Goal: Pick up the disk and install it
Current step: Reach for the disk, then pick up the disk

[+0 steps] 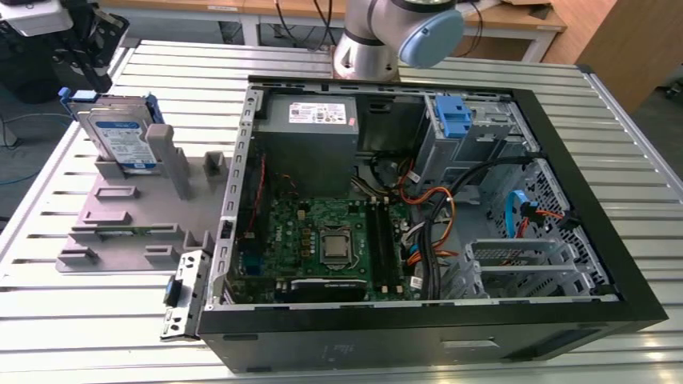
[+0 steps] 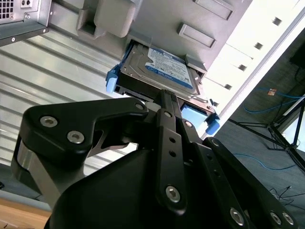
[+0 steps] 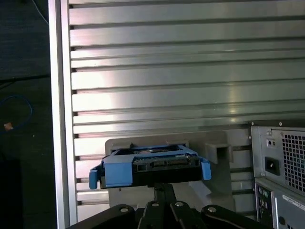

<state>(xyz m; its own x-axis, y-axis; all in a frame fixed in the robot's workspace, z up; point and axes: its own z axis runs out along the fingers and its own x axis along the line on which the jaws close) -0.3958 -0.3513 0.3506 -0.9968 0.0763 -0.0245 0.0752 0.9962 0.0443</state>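
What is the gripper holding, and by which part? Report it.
Nothing. The gripper is short of the disk, which stands on edge, untouched, in its grey holder.

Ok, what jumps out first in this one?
The open computer case, motherboard and cables exposed, dominates the slatted table. At the exterior view's left, the disk stands on edge in a grey fixture; in both wrist views it sits just beyond the gripper.
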